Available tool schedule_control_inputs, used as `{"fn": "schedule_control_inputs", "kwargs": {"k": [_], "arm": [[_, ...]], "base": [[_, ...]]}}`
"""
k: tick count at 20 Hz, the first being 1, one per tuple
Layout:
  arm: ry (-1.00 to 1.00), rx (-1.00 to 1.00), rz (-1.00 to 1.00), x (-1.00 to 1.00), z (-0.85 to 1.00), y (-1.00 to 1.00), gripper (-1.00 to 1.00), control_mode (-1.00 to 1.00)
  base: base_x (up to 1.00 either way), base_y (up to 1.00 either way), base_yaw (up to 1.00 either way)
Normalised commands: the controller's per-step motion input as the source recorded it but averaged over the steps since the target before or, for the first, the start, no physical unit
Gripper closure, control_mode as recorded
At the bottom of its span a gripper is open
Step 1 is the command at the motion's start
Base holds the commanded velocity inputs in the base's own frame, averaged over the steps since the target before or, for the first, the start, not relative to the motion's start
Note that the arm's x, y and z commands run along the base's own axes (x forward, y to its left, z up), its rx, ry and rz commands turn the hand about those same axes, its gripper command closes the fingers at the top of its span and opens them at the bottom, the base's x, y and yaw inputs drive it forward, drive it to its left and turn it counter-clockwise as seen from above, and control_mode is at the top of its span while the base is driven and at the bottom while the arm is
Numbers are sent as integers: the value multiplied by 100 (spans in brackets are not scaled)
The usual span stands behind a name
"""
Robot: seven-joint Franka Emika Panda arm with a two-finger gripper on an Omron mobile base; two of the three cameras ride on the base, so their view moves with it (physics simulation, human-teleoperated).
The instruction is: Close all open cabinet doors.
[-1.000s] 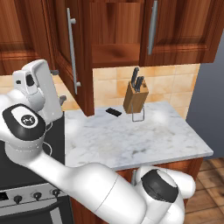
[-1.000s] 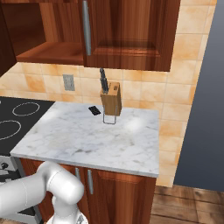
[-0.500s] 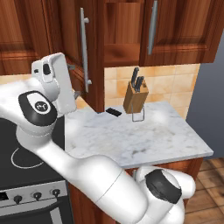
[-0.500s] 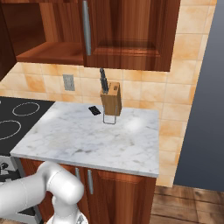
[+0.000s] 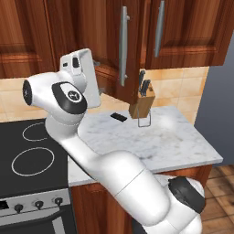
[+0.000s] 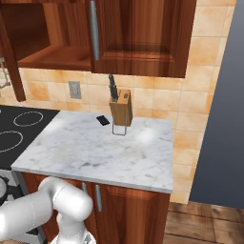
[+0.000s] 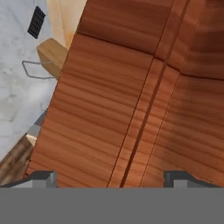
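Starting at your left, the stove (image 5: 32, 155) sits under the raised arm, whose gripper (image 7: 109, 177) stands wide with nothing held, tips just off the front of the open cabinet door (image 5: 119, 45). Right of it you have the closed door (image 5: 183, 32), with the knife block (image 5: 140, 103) below on the marble counter (image 5: 173, 141)

White-grey marble countertop (image 6: 95, 152) over reddish-brown base cabinets, beside black stovetop (image 5: 27, 151) on left. Wooden knife block (image 6: 120, 108) on wire stand upright near back wall, dark handles poking from top. Small flat black object (image 6: 103, 120) lying just beside block, on stove side, apart from it. Same block (image 5: 141, 104) and black object (image 5: 119, 117) at rear of counter in left base view.
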Motion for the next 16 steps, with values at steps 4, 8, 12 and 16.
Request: {"fn": "schedule_control_inputs", "kwargs": {"k": [4, 8, 12, 16], "arm": [[6, 0, 6, 64, 5, -67, -100, -100], [5, 0, 8, 68, 5, -61, -100, -100], [5, 0, 12, 79, 3, -49, -100, -100], [4, 1, 14, 91, 1, -42, -100, -100]], "base": [[0, 0, 0], [0, 0, 0], [0, 0, 0], [0, 0, 0]]}}
